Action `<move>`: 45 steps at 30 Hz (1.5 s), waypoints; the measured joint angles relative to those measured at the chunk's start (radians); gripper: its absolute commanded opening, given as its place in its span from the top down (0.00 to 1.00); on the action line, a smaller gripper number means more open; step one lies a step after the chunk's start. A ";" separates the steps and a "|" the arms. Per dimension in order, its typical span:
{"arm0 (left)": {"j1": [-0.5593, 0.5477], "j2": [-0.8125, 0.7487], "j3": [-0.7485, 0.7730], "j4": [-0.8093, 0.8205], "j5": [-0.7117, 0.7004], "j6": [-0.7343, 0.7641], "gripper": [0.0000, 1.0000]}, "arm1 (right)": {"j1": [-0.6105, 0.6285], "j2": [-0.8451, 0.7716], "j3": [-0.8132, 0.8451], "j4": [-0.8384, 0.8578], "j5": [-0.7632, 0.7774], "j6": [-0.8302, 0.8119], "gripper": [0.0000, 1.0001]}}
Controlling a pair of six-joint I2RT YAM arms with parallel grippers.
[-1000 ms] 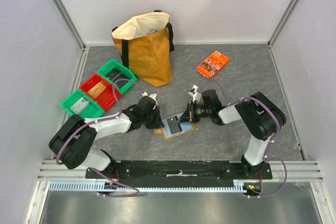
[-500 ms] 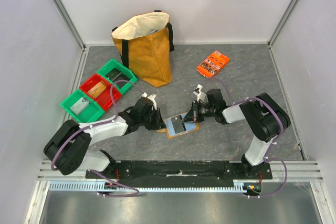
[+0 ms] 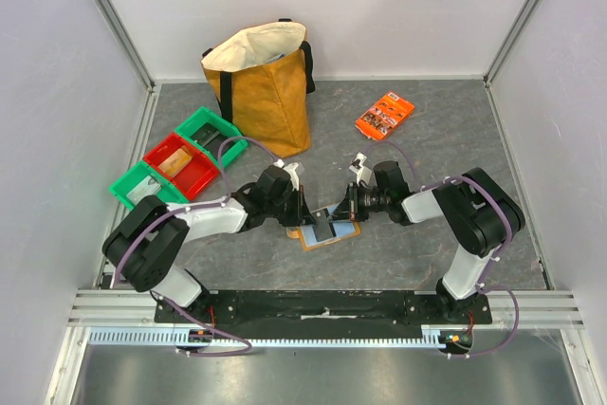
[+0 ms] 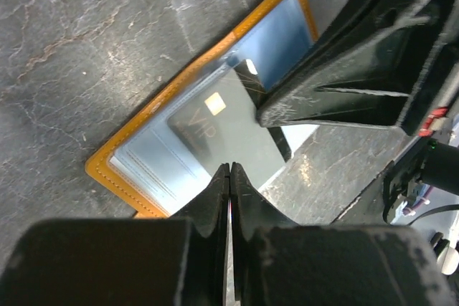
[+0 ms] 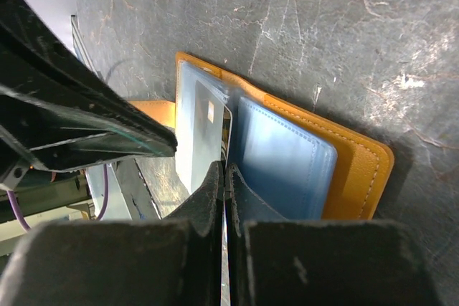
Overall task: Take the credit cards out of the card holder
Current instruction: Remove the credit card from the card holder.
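The tan card holder (image 3: 310, 245) lies open on the table between my grippers, its pale blue pockets up; it also shows in the left wrist view (image 4: 107, 170) and the right wrist view (image 5: 358, 170). A grey credit card (image 4: 222, 120) with a gold chip sticks partly out of a pocket; the right wrist view (image 5: 204, 134) shows it too. My left gripper (image 3: 302, 212) is shut, its tips (image 4: 229, 170) at the card's near edge. My right gripper (image 3: 343, 212) is shut (image 5: 224, 171) on a thin card edge that runs into its jaws.
A yellow tote bag (image 3: 266, 92) stands at the back. An orange printed packet (image 3: 384, 114) lies at the back right. Two green bins (image 3: 211, 130) (image 3: 144, 187) and a red bin (image 3: 175, 160) sit in a row at the left.
My left gripper has moved right, from the holder's left edge onto the open holder. My right gripper drew back slightly to the right, then held still.
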 measured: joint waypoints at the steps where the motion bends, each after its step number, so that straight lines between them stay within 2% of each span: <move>1: -0.001 0.013 0.001 0.002 0.000 0.000 0.98 | 0.000 0.000 0.000 0.000 0.000 0.000 1.00; 12: -0.002 0.058 0.008 -0.027 -0.025 -0.001 0.98 | 0.000 0.000 0.000 -0.003 0.001 -0.011 1.00; 27: -0.003 0.043 0.007 -0.042 -0.072 0.000 0.98 | -0.048 -0.033 -0.004 -0.076 0.000 -0.048 0.93; 29: -0.003 0.042 0.007 -0.042 -0.072 0.000 0.95 | -0.048 -0.034 -0.004 -0.081 0.000 -0.050 0.89; 31: -0.003 0.033 0.001 -0.050 -0.072 0.000 0.87 | -0.049 -0.034 -0.004 -0.084 0.000 -0.053 0.86; 34: -0.003 0.016 -0.006 -0.058 -0.065 -0.001 0.85 | -0.050 -0.034 -0.004 -0.085 0.000 -0.055 0.82; 40: -0.003 0.002 0.019 -0.051 -0.038 -0.001 0.86 | -0.050 -0.034 -0.004 -0.085 0.000 -0.056 0.81; 45: -0.003 0.031 0.074 -0.042 -0.021 0.000 0.94 | -0.052 -0.041 -0.008 -0.085 0.000 -0.056 0.83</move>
